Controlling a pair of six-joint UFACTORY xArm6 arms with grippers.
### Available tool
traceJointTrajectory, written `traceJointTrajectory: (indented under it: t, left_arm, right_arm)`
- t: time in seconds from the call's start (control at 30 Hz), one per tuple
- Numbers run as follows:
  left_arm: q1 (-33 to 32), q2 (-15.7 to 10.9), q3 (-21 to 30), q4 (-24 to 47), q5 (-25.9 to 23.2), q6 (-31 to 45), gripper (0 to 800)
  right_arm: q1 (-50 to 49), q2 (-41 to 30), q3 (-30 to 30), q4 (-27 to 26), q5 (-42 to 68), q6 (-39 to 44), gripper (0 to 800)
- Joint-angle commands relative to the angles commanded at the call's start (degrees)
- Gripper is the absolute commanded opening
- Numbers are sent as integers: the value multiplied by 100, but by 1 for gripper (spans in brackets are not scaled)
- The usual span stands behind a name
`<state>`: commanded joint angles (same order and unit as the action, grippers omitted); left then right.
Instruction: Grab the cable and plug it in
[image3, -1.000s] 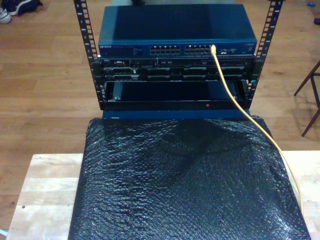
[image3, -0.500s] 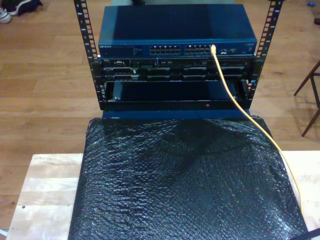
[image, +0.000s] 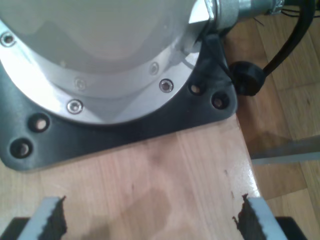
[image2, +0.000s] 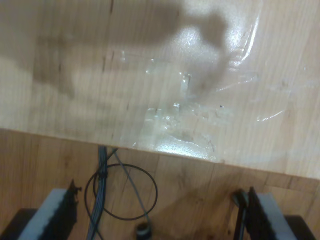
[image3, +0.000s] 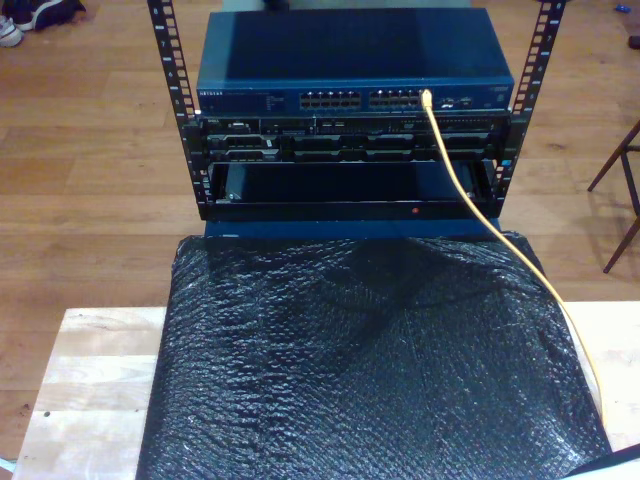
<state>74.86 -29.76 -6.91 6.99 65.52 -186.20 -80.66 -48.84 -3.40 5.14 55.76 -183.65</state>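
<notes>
Cable (image3: 470, 195), yellow-orange, is running in the exterior view from a port at the upper right of the blue switch (image3: 350, 60), down across the rack (image3: 200, 170) front, then over the right edge of the black bubble-wrap sheet (image3: 370, 370) toward the lower right of the frame. Its upper end is sitting at the port row; whether the plug is fully latched cannot be told at this resolution. The free end is leaving the frame at the lower right.

Proceeding left to right across the exterior view: the pale wooden worktop (image3: 90, 390) is showing at the lower left, the black sheet is covering the centre, and the cable is lying along the right side.

In the first wrist view, my first claw (image: 150, 217) is standing wide apart over bare wood, with nothing between its pads, facing a round metal arm base (image: 100, 55) on a black mounting plate (image: 130, 127). In the second wrist view, my second claw (image2: 160, 215) is likewise spread wide and holding nothing, hanging past the worktop edge (image2: 150, 145) above the floor, where a bundle of blue-grey wires (image2: 100, 200) and a thin black loop are lying.

Hazards from here, as a judgement:
- Neither claw is near the cable, so a long reach is needed; a sweeping arm could be snagging the cable run and pulling the plug out of the port.
- The crinkled sheet could be catching a claw pad and dragging the cable with it.
- The second claw could be tangling in the floor wires on lifting away.
</notes>
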Motion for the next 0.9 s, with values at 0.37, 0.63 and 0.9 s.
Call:
traceJointTrajectory:
  t: [0.37, 0.63, 0.9]
  left_arm:
    - [0, 0, -9, 0, 0, 9, 800]
    - [0, 0, -9, 0, 0, 9, 800]
    - [0, 0, 0, 0, 0, 9, 800]
  right_arm:
    - [-18, 281, -53, 9, 62, 26, 797]
    - [-325, 615, 62, 0, -9, -9, 797]
    - [-404, 1037, 202, -9, -308, -598, 797]
